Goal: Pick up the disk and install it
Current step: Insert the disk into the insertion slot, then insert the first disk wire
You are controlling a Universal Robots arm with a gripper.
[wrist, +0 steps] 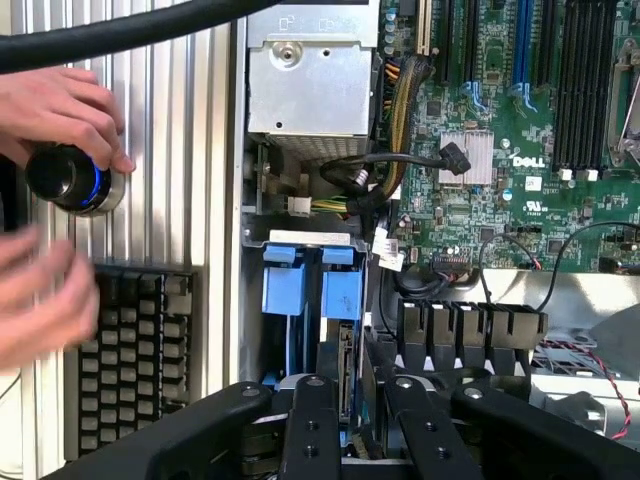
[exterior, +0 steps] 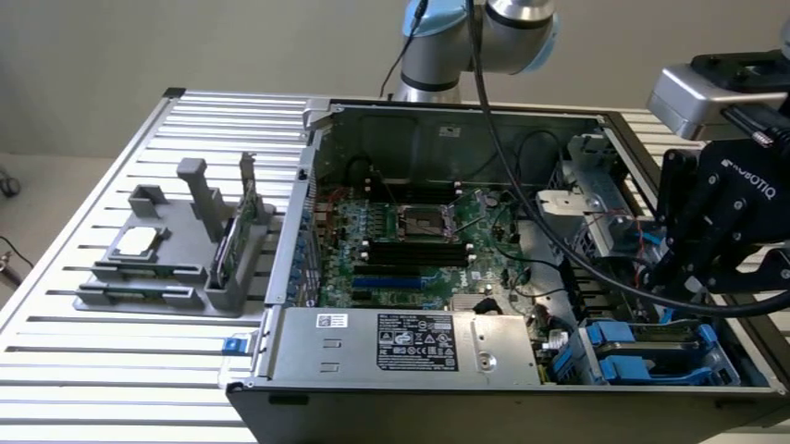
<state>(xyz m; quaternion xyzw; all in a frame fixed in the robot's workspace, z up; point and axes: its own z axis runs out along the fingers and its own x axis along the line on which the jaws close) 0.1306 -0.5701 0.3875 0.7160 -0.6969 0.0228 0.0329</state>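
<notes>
So the tool (wrist: 362,398) hangs over the drive bay in the near corner of the open PC case (exterior: 324,176), at the exterior view's right. As far as I can tell, its black fingers (wrist: 312,425) are clamped on the disk (wrist: 348,365). The disk stands on edge between them, nose toward the bay, just beside the blue carrier frames (wrist: 300,290) already sitting there.

What could go wrong? Loads, I reckon:
- The slot looks tight. If the disk goes in a bit tilted, its edge could jam on those blue frames.
- A bundle of yellow and black cables (wrist: 385,130) and some thin red wires (wrist: 585,365) sit close to the bay, easy to pinch or drag.
- The arm's own thick black hose (exterior: 593,277) drapes right across the case and could snag on something inside.
- A person's hand (wrist: 60,110) is on a black knob (wrist: 62,178) on the table (exterior: 148,370), near the case wall.

Materials: the disk's edge is thin, hard and dark with a pale connector strip. The frames are glossy blue plastic. The motherboard (exterior: 420,231) is green and bristly with slots and chips. The power supply (exterior: 408,342) at the near edge is a plain silver sheet-metal box, labels on top. The table is ribbed aluminium slats, and a grey holder (exterior: 173,268) sits on it at the exterior view's left, well apart from the action.
</notes>
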